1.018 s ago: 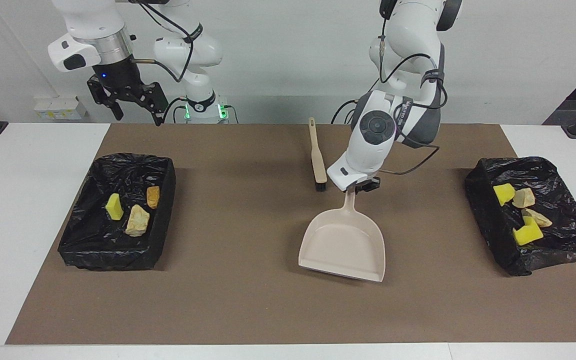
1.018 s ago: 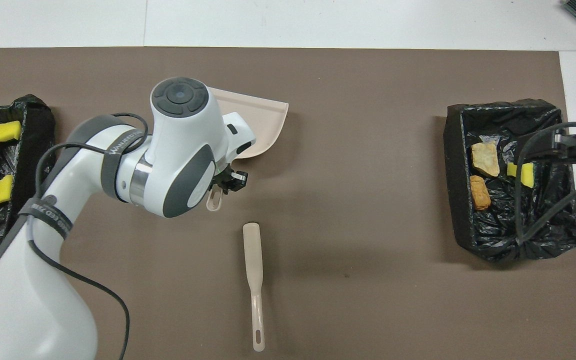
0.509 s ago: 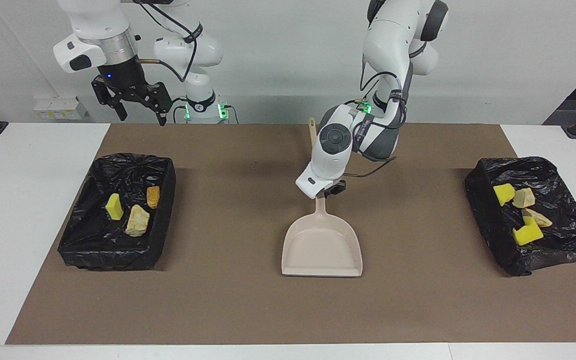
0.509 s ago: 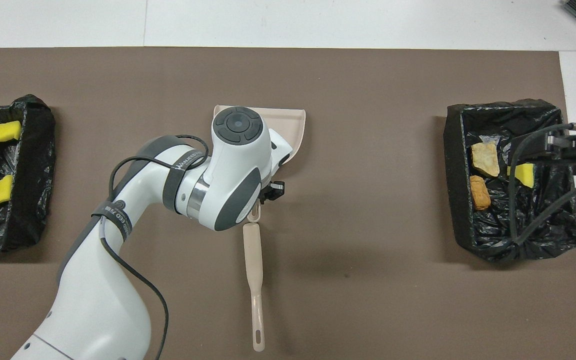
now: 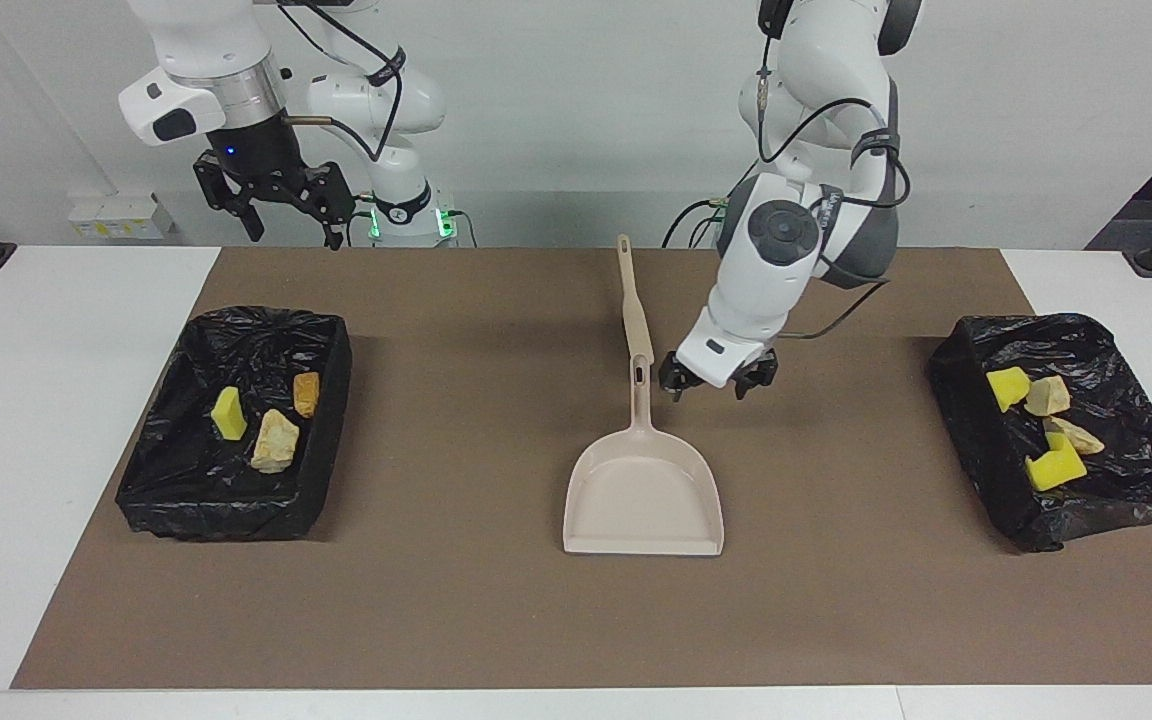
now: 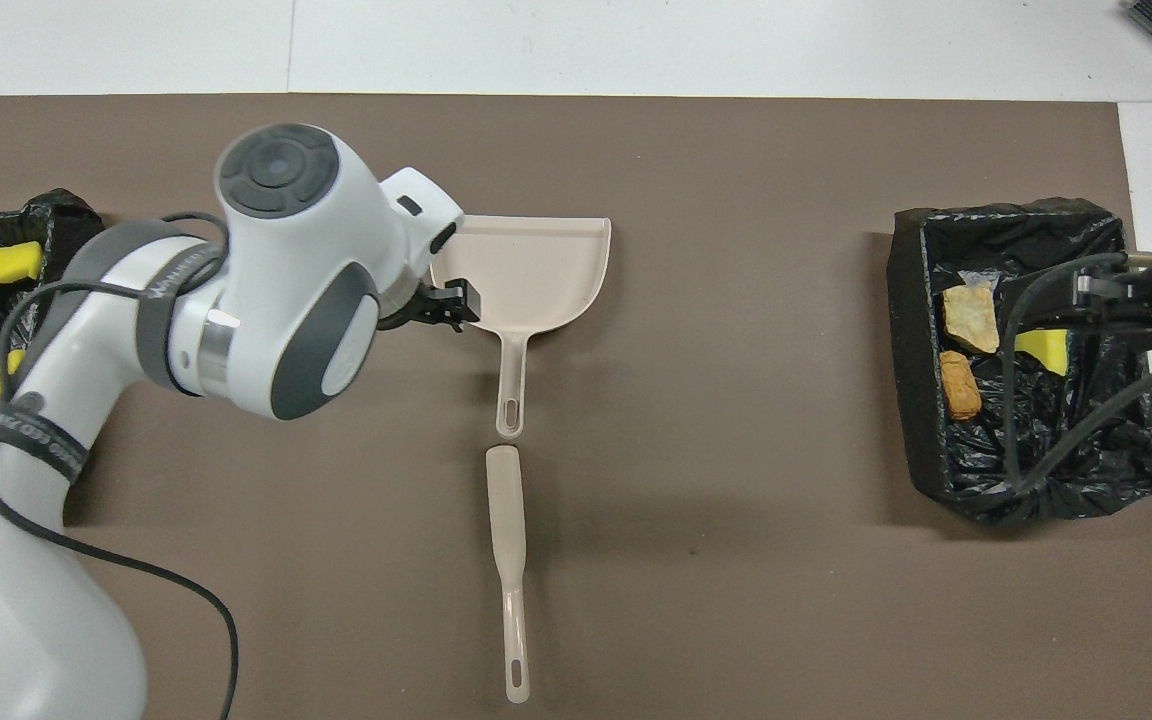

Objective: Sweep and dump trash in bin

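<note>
Your left gripper [image 5: 706,383] has just let go of the dustpan [image 5: 643,500] at frame centre and hangs open, empty. All trash [image 5: 1036,425] sits in both bins [image 5: 226,500]; the job looks finished. Your right gripper [image 5: 276,205] waits upper left, open.

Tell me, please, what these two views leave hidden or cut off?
- Overhead view: the left arm and the picture edge hide most of the bin at its end and part of its trash.
- Overhead view: the right gripper's cables cross the yellow sponge wedge in the other bin.
- Facing view: the dustpan handle covers the brush head.
</note>
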Tool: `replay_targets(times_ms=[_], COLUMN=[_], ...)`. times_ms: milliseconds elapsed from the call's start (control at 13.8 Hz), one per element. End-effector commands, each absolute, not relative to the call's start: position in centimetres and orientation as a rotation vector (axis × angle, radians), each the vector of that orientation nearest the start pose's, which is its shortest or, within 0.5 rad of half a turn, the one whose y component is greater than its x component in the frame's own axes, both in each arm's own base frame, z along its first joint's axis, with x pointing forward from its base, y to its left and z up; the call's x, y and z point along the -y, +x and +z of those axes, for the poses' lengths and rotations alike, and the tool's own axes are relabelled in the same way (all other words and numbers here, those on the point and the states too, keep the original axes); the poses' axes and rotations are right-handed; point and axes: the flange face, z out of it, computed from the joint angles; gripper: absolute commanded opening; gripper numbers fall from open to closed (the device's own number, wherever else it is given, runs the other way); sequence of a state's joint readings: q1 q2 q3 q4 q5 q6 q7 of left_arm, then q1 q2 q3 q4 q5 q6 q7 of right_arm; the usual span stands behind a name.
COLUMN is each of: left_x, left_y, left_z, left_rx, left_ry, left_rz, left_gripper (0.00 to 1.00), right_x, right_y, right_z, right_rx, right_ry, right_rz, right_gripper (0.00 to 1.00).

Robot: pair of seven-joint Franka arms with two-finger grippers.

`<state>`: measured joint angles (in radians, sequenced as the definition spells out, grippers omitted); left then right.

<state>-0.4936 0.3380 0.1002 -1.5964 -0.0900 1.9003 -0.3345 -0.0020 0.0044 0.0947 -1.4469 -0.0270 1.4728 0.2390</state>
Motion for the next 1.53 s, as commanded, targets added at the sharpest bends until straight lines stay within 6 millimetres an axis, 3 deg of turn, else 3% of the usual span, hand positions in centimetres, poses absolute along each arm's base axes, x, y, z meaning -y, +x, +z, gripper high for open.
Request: replay_targets(times_ms=[0,291,582,1163,1454], left_x=[20.2,11.3,4.0,1.9,1.7], left_y=[62.2,62.8,61.9,55.5,54.7], left_z=[46.0,50.2,53.1,59.9,60.2], left_rx=[-0.131,-0.2,-0.215,-0.355,-0.324], left_ry=[-3.184,-3.192,-3.193,-3.146,-3.151], left_rz=[0.003,-0.073,-0.071,-0.042,0.036], left_gripper=[1.0,1.0,1.0,1.0,1.0], right_x=[-4.7,-4.7,-4.7,-4.8,-4.9], right_y=[53.6,53.6,53.6,53.6,53.6], right_z=[67.2,67.3,67.2,67.3,67.3], right_rx=[-0.222,-0.225,-0.225,-0.225,-0.22], right_ry=[-3.145,-3.145,-3.145,-3.145,-3.145], right_rz=[-0.04,-0.044,-0.04,-0.044,-0.044], right_gripper=[1.0,1.0,1.0,1.0,1.0])
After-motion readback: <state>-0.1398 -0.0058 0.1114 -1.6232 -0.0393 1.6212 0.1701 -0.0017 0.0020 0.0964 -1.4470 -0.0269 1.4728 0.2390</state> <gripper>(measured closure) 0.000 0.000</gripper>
